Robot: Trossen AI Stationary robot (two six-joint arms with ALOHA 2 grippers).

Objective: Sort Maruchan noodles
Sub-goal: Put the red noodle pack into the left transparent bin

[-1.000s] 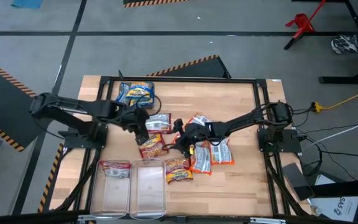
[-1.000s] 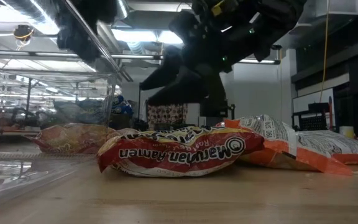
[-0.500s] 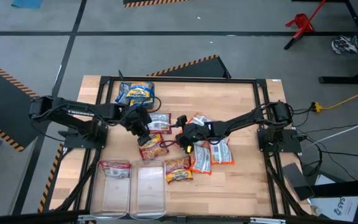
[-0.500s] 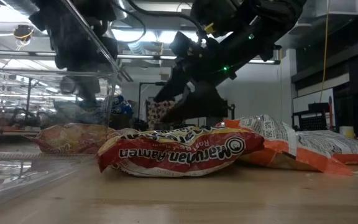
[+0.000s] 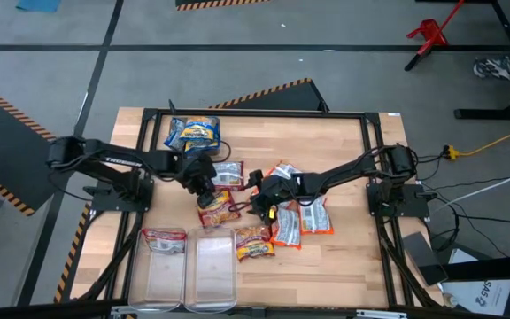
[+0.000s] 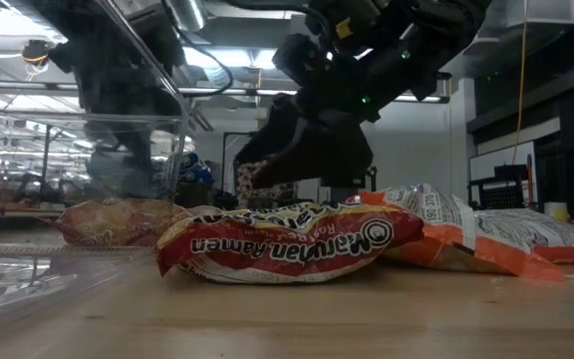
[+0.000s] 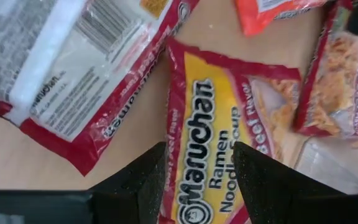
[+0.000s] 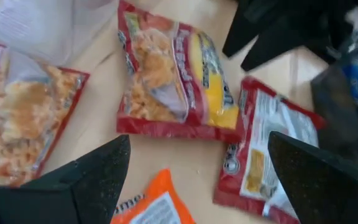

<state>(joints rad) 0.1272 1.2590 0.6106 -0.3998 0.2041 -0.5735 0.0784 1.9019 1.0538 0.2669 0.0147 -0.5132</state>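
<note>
Left gripper [image 5: 207, 187], fingers parted, hovers over red ramen packet [image 7: 219, 143]; right gripper [image 5: 260, 200] open beside. Straddle one edge, pinch squarely.

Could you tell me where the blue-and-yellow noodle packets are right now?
In the high view, the blue-and-yellow packets lie at the table's far edge, left of centre, apart from the red packets clustered mid-table.

Three blue packets [image 5: 193, 133], four red packets [image 5: 217, 209], three orange packets [image 5: 301, 217], two clear bins [image 5: 211, 273], two arms [image 5: 343, 175].

The left hand [image 5: 204, 187] hides part of a red packet [image 5: 217, 209].
</note>
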